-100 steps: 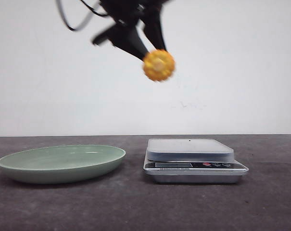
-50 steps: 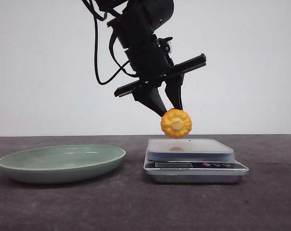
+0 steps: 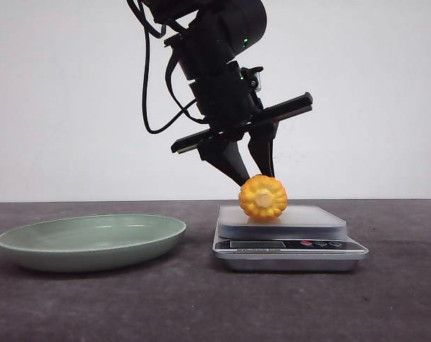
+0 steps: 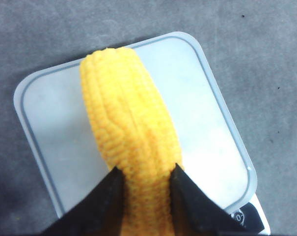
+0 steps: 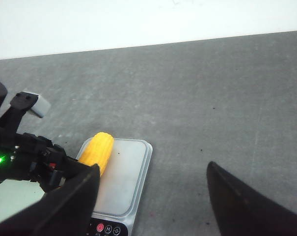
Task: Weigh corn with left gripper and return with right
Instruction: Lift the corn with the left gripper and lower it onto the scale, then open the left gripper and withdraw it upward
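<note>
The orange-yellow corn rests on the white platform of the kitchen scale, its pale cut end toward the front camera. My left gripper comes down from above and is shut on the corn, its black fingers pressing both sides. In the left wrist view the corn lies lengthwise across the scale platform between the fingers. My right gripper is open and empty, raised above the table to the right of the scale; the corn shows there too.
A shallow green plate sits on the dark table to the left of the scale. The scale's display and buttons face the front. A white wall stands behind the table.
My left gripper has come down with the corn from high above the scale until the corn rests on the platform. The plate and scale have not moved.
</note>
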Tool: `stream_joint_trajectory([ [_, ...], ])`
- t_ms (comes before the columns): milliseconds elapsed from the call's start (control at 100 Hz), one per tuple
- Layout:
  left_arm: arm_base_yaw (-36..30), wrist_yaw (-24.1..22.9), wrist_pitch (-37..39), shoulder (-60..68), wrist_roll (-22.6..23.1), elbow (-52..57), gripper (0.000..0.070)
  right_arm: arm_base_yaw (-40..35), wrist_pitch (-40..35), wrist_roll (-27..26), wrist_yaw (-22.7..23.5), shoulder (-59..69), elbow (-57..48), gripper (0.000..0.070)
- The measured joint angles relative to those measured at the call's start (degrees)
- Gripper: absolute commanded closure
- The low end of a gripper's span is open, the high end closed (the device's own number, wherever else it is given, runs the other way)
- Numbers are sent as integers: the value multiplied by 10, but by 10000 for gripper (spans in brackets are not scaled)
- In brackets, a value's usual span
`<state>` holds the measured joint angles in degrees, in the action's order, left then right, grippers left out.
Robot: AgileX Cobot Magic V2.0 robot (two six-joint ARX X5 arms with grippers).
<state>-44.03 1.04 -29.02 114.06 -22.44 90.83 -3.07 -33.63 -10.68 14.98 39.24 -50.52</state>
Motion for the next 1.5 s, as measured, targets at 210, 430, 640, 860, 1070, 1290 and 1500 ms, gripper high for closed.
stream_joint_trajectory([
  [210,-1,0,-17,0,5,22,139,0,-1,0,0,0,0,269],
  [430,-8,-28,-46,-46,43,67,144,0,-4,0,0,0,0,269],
  [640,13,-130,-56,-223,109,97,146,0,-9,0,0,0,0,269],
  [860,82,-199,-125,-410,150,101,150,-2,-13,0,14,0,0,269],
  [1070,160,-287,-254,-563,176,101,150,-23,-13,0,15,0,0,269],
  [1290,184,-333,-390,-697,153,101,150,-57,-8,0,15,11,0,269],
  [1500,184,-337,-512,-802,83,58,150,-95,10,0,15,41,0,269],
])
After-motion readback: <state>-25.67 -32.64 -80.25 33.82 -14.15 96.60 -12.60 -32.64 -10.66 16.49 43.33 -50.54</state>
